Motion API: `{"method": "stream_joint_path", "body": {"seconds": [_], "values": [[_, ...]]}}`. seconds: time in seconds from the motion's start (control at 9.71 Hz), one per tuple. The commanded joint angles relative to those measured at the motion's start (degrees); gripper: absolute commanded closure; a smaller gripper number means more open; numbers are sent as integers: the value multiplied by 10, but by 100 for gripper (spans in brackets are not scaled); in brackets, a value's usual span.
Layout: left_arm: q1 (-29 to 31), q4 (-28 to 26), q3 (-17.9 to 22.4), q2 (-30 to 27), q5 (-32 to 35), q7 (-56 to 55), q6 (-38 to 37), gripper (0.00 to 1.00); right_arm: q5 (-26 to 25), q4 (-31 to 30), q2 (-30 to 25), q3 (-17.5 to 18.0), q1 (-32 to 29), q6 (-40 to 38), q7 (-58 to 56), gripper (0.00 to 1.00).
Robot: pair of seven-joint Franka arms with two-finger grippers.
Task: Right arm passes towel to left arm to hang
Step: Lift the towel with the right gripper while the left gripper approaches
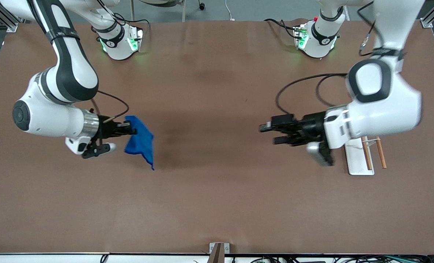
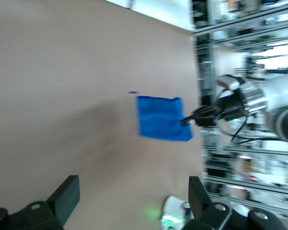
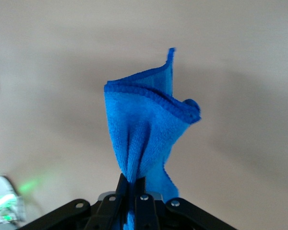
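A white rack (image 1: 359, 157) with wooden rods (image 1: 380, 151) stands at the left arm's end of the desk (image 1: 217, 201) — partly covered by the left gripper (image 1: 271, 133), fingers spread wide. The right gripper (image 1: 127, 128) pinches the blue towel (image 1: 140, 142) — raised, hanging clear above the desk.

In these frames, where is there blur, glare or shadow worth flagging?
Front view: sharp, with the towel casting a soft shadow on the table. Left wrist view: motion-smeared, bright glare along one edge, right gripper soft. Right wrist view: towel crisp, table blurred.
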Motion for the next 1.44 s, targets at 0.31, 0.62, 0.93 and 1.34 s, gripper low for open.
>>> {"method": "stream_joint_path", "body": {"seconds": [0.31,0.62,0.93,1.34], "values": [[-6,-82,-19,60,-272,185,-7,0,302,3,1,72,31,75,22,100],[10,-122,-35,113,-349,297,-119,0,449,4,3,124,51,159,22,100],[47,-182,-36,124,-349,298,-211,0,526,28,3,133,94,225,22,100],[57,-205,-40,121,-361,289,-233,12,527,29,3,133,103,245,22,100]]}}
